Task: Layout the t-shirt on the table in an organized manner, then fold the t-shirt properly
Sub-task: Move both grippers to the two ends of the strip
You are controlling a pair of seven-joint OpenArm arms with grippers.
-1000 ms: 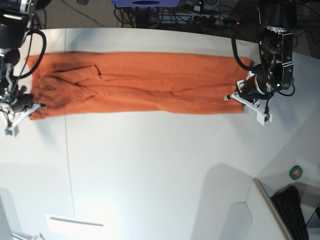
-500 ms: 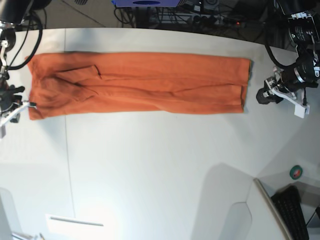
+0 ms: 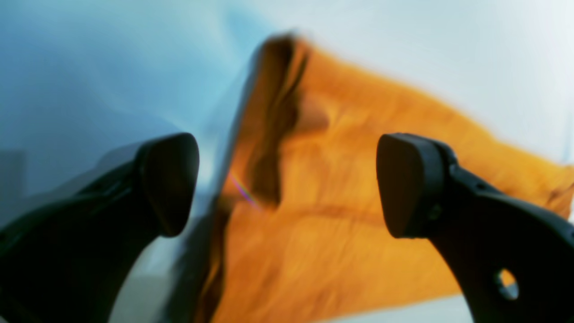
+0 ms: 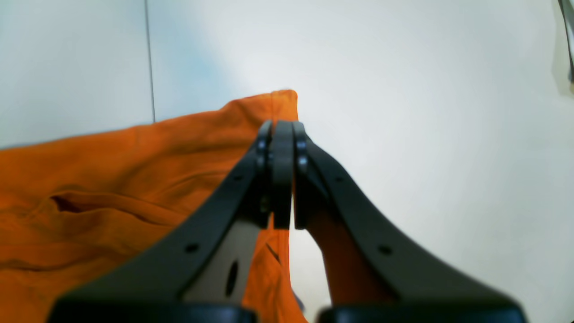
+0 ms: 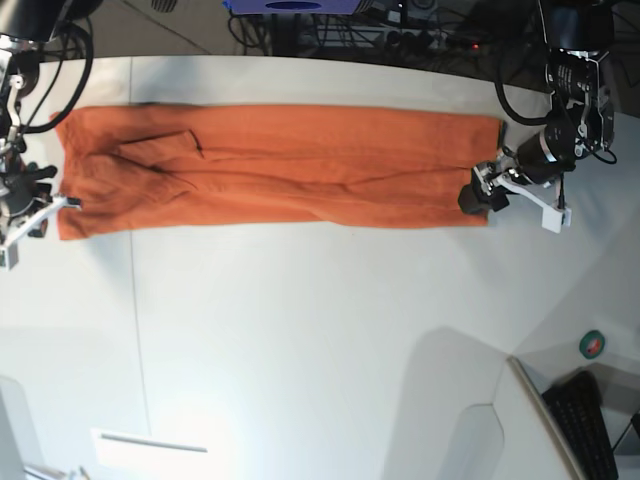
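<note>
White table (image 5: 300,330) w/ a thin dark seam, cables & dark gear beyond its far edge, a keyboard (image 5: 588,425) at the near corner. The orange t-shirt (image 5: 280,165) lies as one long flat strip across the far half, btwn the two grippers. Left gripper (image 5: 512,196) sits at the strip's end, jaws spread wide, nothing btwn them, cloth just below. Right gripper (image 4: 279,134) is at the opposite end, fingers pressed together; looks like no cloth pinched, shirt corner just past the tips.
</note>
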